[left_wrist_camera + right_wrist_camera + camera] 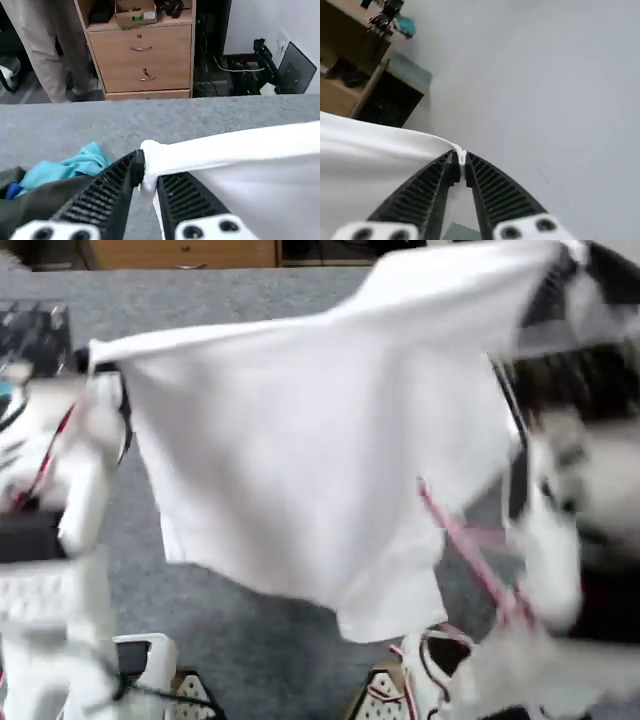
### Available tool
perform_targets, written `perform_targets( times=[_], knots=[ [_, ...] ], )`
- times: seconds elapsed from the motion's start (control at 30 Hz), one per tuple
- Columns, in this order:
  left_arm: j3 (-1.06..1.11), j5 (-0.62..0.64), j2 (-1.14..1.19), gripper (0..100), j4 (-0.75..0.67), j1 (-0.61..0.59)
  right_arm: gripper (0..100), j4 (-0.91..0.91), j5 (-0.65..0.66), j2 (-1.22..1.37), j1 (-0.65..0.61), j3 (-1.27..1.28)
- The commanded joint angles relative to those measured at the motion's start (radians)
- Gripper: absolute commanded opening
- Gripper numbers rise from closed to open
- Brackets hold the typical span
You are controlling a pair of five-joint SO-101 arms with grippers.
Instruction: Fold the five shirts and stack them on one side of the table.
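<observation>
White shirt (300,460) hangs spread (in midair), left jaws and right jaws pinching its top corners.

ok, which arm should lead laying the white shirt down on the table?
Left, probably. The left gripper, shut on the white shirt, is held well above the table; the right gripper, also shut on it, points up toward the wall, so likely higher.

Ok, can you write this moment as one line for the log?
left gripper: shut on shirt | right gripper: shut on shirt | shirt: hanging spread between both | teal cloth: on table
</observation>
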Motion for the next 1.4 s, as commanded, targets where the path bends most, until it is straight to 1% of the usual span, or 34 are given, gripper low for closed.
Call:
perform_targets(
  times=[0.0, 0.07, 0.17, 0.37, 0.43, 0.63, 0.7, 0.8, 0.87, 0.93, 0.97, 1.07, 1.17, 1.27, 1.37],
  knots=[
    [0.117, 0.032, 0.11, 2, -0.345, 0.011, 0.2, -0.354, 0.011, -0.001, -0.061, 0.351],
    [0.158, 0.029, 0.209, 2, -0.466, 0.025, 0.2, -0.535, 0.011, 0.012, -0.094, 0.51],
    [0.126, 0.028, 0.361, 2, -0.56, 0.012, 0.2, -0.709, 0.009, 0.068, -0.122, 0.636],
    [-0.107, 0.031, 0.599, 2, -0.562, -0.002, 0.2, -0.707, 0.003, 0.246, -0.12, 0.599],
    [-0.161, 0.029, 0.636, 2, -0.503, 0.005, 0.2, -0.647, 0.003, 0.266, -0.12, 0.591],
    [-0.21, 0.025, 0.638, 2, -0.226, 0.017, 0.2, -0.41, 0.008, 0.266, -0.119, 0.55],
    [-0.212, 0.025, 0.638, 2, -0.203, 0.002, 0.2, -0.371, 0.003, 0.268, -0.094, 0.53],
    [-0.229, 0.028, 0.639, 2, -0.204, -0.008, 0.2, -0.44, 0.0, 0.268, -0.025, 0.496],
    [-0.259, 0.029, 0.639, 2, -0.198, -0.012, 0.2, -0.456, -0.025, 0.254, 0.025, 0.441],
    [-0.302, 0.026, 0.628, 2, -0.183, -0.015, 0.2, -0.41, -0.054, 0.211, 0.071, 0.36],
    [-0.327, 0.026, 0.607, 2, -0.153, -0.02, 0.2, -0.377, -0.06, 0.18, 0.09, 0.317],
    [-0.416, 0.026, 0.499, 2, -0.002, -0.026, 0.2, -0.261, -0.054, 0.071, 0.11, 0.197],
    [-0.499, 0.015, 0.363, 2, 0.192, 0.002, 0.2, -0.15, -0.052, -0.031, 0.105, 0.124],
    [-0.589, -0.081, 0.211, 2, 0.37, 0.028, 0.2, -0.069, -0.052, -0.122, 0.105, 0.074],
    [-0.629, -0.124, 0.079, 2, 0.468, 0.04, 0.2, -0.015, -0.06, -0.202, 0.111, 0.042]
  ],
)
